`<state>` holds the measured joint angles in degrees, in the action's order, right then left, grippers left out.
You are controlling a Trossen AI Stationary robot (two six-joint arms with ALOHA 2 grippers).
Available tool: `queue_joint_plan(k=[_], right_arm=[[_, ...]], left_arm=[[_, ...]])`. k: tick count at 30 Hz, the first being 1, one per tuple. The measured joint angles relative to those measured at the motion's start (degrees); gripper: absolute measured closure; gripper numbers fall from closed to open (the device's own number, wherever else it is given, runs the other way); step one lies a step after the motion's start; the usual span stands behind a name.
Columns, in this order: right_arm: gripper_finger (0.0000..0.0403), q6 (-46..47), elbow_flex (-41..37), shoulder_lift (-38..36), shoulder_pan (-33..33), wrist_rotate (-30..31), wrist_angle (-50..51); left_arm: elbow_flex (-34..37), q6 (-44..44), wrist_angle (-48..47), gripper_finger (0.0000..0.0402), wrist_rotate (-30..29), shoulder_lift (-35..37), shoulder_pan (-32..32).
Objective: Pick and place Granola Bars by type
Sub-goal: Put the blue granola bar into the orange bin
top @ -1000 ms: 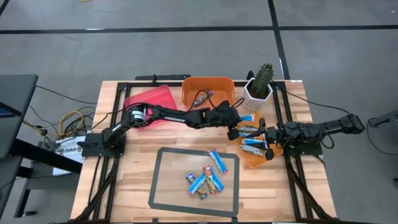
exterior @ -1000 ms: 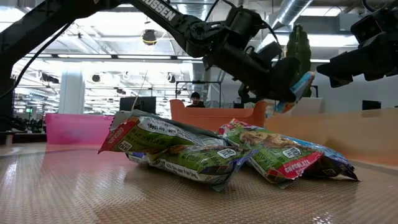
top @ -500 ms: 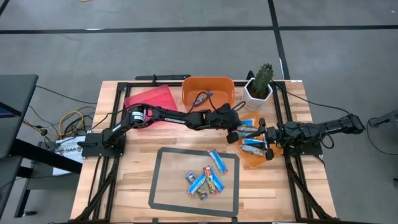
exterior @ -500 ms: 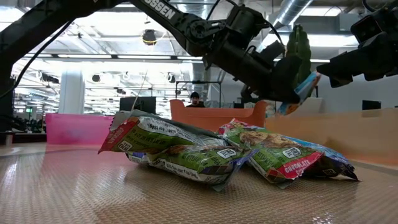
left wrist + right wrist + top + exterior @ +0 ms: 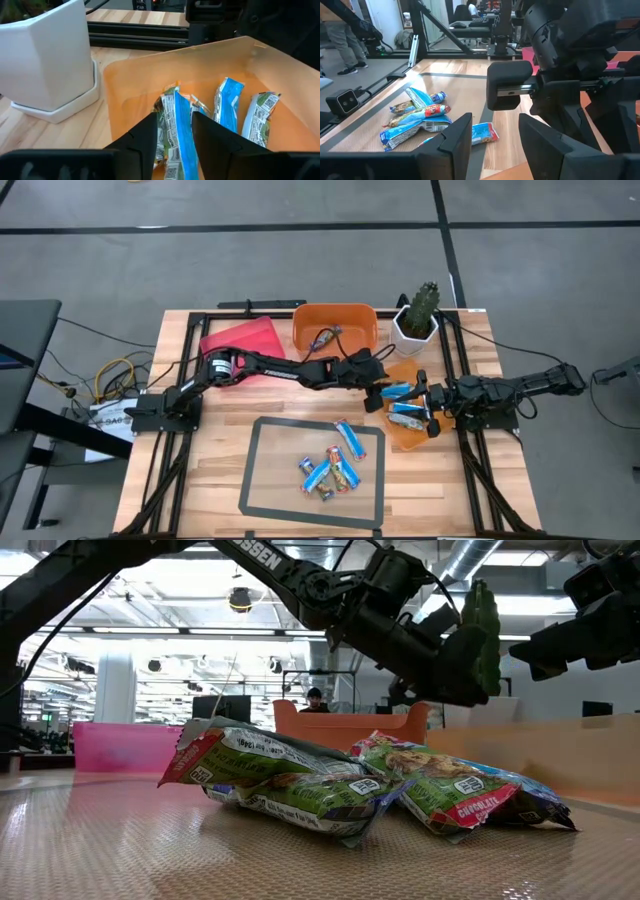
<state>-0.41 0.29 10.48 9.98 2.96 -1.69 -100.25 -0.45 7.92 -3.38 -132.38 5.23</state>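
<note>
My left gripper (image 5: 380, 392) is open over the left part of a pale orange tray (image 5: 410, 442). A blue-wrapped bar (image 5: 181, 131) lies below the gap between its fingers, on other bars in the tray, among them blue (image 5: 227, 105) and green-and-white (image 5: 260, 112) ones. Several more bars, blue and green, lie heaped (image 5: 330, 468) on a clear mat with a grey border. My right gripper (image 5: 432, 412) is open and empty over the tray's right side. In the low view the left gripper (image 5: 470, 690) holds nothing.
An orange bin (image 5: 352, 314) at the far side holds one brown bar (image 5: 325, 337). A red bin (image 5: 240, 340) stands left of it. A cactus in a white pot (image 5: 415, 320) stands just beyond the tray, close to my left gripper. Black rails run along the table's sides.
My left gripper has moved a little toward the table's near edge over the tray. The blue bar that stuck out from its fingertips no longer shows there and now lies in the tray on the other bars.
</note>
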Motion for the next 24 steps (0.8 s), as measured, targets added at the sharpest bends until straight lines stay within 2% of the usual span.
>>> queue_joint_plan(k=[18, 24], right_arm=[[0.0249, -0.01, -0.01, 0.01, 0.01, 0.02, -0.01], [0.0249, 0.01, 0.01, 0.02, 0.0, 0.02, 0.02]], left_arm=[[0.3, 3.15, -0.62, 0.028, -1.07, 0.23, -1.57], [8.83, 6.85, 0.23, 0.028, -3.39, 6.61, -1.61]])
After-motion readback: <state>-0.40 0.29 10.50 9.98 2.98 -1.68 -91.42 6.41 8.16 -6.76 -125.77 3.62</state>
